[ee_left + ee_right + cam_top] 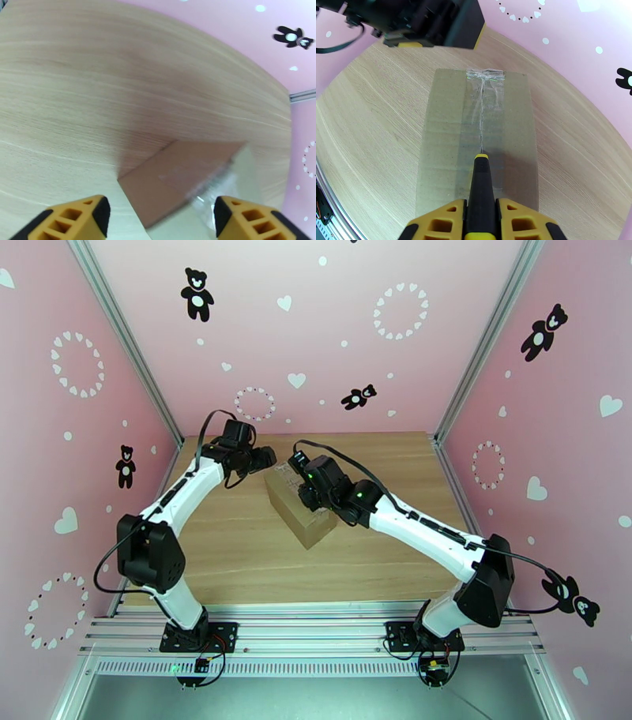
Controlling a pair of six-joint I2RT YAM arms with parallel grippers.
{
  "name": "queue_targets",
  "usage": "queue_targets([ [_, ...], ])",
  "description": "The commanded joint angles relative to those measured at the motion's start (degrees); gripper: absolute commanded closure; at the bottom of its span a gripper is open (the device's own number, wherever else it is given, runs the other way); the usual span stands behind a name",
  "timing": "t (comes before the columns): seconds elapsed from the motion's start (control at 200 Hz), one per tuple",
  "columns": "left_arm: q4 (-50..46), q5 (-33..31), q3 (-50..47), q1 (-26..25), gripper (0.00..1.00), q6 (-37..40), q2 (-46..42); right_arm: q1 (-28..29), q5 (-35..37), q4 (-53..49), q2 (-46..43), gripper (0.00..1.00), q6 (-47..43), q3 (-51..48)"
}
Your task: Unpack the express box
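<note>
The right gripper (481,215) is clamped on the black handle of a utility knife (481,185). The knife points straight out ahead of the fingers, and its yellow nose rests on top of the express box (442,138), about midway along the lid. From that nose the taped seam (482,106) runs dead ahead, along the box's long axis, to the far end, where the clear tape is bunched and wrinkled. Knife, seam and box length therefore share one line, and the uncovered part of the seam lies directly beyond the blade, away from the right wrist. Whether the tape along that stretch is already slit I cannot tell. I judge that the coming move depends on keeping the blade on this line, whether pushed toward the far end or drawn back toward the near one. The right arm is the one on the box. The left gripper (160,217) hangs over the far end with its fingers (79,215) spread wide and nothing between them, the box's corner lying just below. The box sits skewed on the table (237,556), between the two arms.
</note>
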Motion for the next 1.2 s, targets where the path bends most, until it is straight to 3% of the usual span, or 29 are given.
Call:
queue_targets([
  [0.0,-2.76,2.33,2.48,-1.75,0.23,3.79,-0.5,0.5,-1.32,-3.37,-0.9,1.0,0.71,-0.96],
  [0.275,-11.44,-3.17,9.74,-5.58,0.22,9.15,6.08,0.45,-1.53,-2.75,-0.89,1.0,0.74,-0.96],
  [1.191,-17.01,-11.96,12.33,-6.47,0.22,10.85,14.17,0.52,-0.23,-3.54,-2.2,1.0,0.11,-1.2],
])
